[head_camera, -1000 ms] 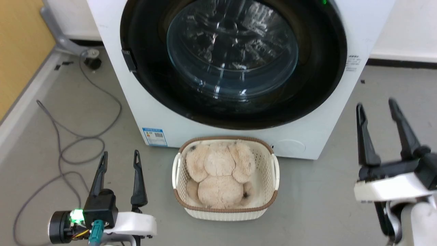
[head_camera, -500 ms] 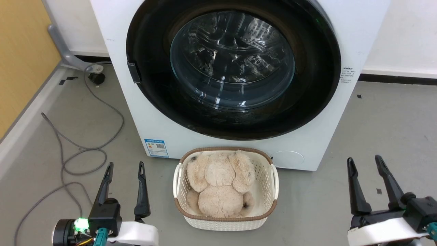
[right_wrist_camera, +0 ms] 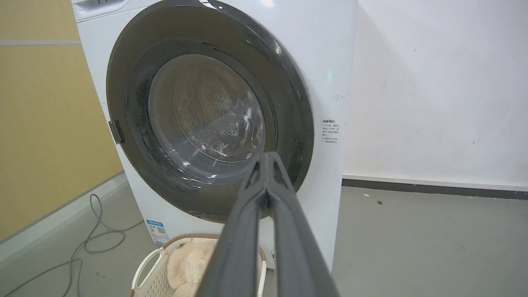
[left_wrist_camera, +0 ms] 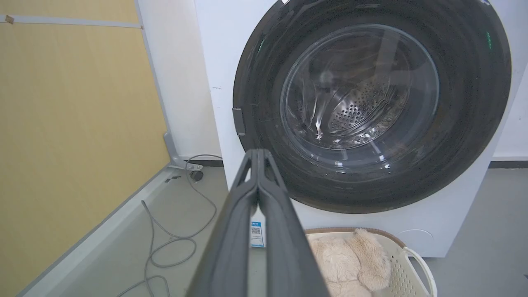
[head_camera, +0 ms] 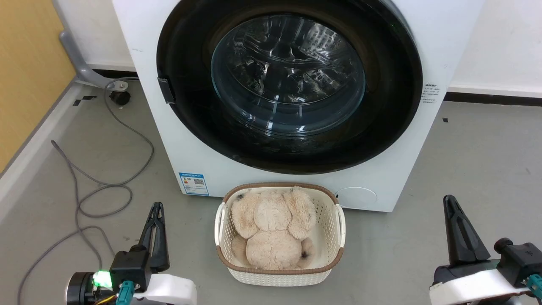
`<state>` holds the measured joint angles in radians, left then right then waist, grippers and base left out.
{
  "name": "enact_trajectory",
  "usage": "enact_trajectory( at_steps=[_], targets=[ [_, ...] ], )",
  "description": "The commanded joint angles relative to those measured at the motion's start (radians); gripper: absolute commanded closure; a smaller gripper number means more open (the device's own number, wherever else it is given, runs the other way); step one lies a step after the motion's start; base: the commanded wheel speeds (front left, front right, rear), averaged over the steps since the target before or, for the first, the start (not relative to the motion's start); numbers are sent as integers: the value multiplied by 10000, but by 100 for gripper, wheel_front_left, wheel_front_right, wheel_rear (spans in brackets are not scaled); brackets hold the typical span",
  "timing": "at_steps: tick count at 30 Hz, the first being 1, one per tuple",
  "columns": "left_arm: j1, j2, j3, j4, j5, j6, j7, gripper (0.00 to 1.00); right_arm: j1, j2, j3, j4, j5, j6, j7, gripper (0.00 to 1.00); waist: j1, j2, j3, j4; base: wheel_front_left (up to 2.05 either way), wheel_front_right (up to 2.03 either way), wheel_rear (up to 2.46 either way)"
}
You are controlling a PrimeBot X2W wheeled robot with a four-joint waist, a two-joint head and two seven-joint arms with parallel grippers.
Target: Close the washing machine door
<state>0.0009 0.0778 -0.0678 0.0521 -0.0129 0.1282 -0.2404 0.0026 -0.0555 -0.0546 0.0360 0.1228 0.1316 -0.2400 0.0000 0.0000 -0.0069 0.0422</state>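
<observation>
Grey concrete floor [head_camera: 465, 140], white wall [head_camera: 508, 42] behind, yellow panel [head_camera: 25, 63] on the left. Against the wall, big white front-loading washing machine [head_camera: 398, 165], with large round glossy black washing machine door [head_camera: 389, 97] lying flush over its front. Clear bulging window [head_camera: 288, 76] in the centre, perforated steel drum [left_wrist_camera: 359, 111] visible through the glass. No gap seen along the rim in either wrist view, so probably latched already; task judged done or nearly so. Small dark catch [head_camera: 166, 90] at the door's left edge.

At the near left, low, left hand [head_camera: 156, 209]: long dark fingers pressed together, gripping nothing. At the near right, right hand [head_camera: 452, 203], likewise pinched to one blade, empty. Both well apart from the door and pointing toward it, likely parked back to leave the front free.

White perforated plastic basket with brown rim [head_camera: 341, 220] on the floor just before the machine, beige plush toy [head_camera: 273, 228] bundled inside. Grey cable [head_camera: 151, 149] looped on the floor to the left.

Writing: small blue sticker [head_camera: 194, 183] low on the front, with a code square, text too small to read. Block of fine print [head_camera: 431, 93] at the right of the front, unreadable. No brand name made out.
</observation>
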Motion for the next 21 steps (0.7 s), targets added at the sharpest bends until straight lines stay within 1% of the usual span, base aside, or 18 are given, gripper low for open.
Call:
enact_trajectory(
  at_steps=[1,21],
  targets=[
    [-1,-11,38,-38,9,-78,67,100,-2,6,30,-29,-91,-1,51,100,0,0,1,-6,0,0,0],
    [-2,-58,150,-123,30,-289,475,100,-6,14,120,-87,-290,-2,462,100,0,0,13,-79,0,0,0]
  ],
)
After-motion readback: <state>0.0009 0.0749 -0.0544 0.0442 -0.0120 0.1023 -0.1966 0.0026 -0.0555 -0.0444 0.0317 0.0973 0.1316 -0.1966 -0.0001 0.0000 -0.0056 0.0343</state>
